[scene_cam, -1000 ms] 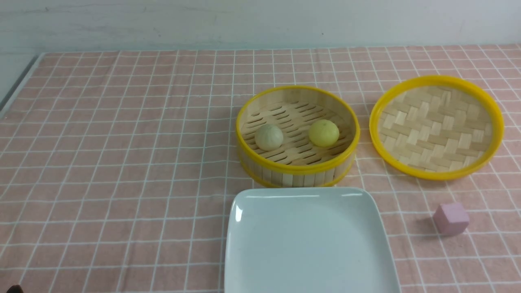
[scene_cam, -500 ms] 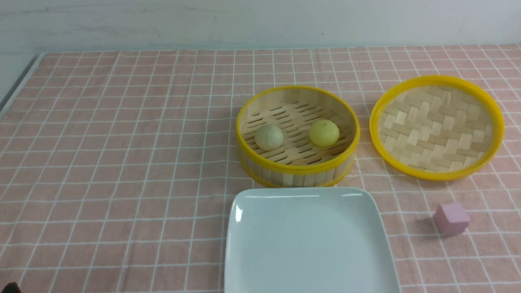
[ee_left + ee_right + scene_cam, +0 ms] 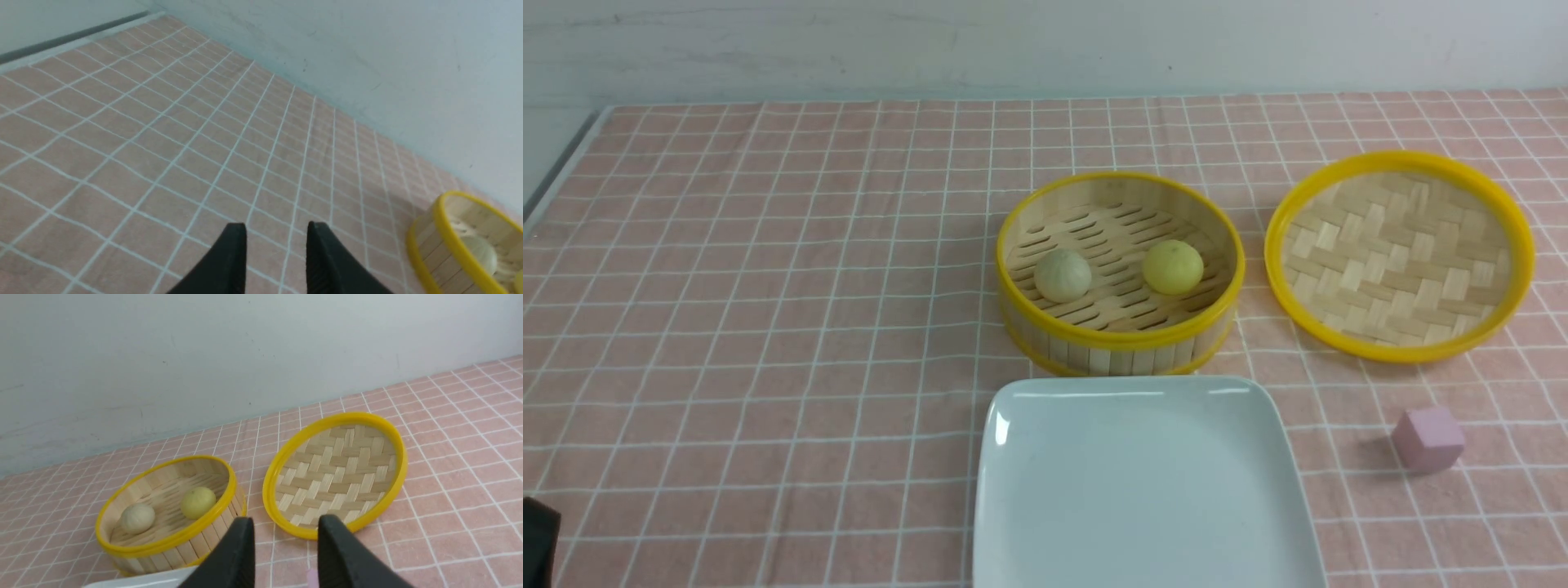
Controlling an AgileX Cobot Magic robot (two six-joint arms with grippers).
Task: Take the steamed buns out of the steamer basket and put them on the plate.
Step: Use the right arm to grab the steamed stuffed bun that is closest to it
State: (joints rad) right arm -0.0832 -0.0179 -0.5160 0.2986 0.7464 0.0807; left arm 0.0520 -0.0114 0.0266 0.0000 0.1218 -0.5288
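Item: steamed buns [image 3: 1063, 275], inside steamer basket [image 3: 1119, 347]; plate [image 3: 1143, 490] just before it. Left tool [image 3: 276, 226], right tool [image 3: 286, 519]: spread, empty. We judge a vertical descent clears the basket wall.

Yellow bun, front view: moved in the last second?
No. The yellow bun lies at the same spot on the slat floor of the steamer basket, still right of the beige bun.
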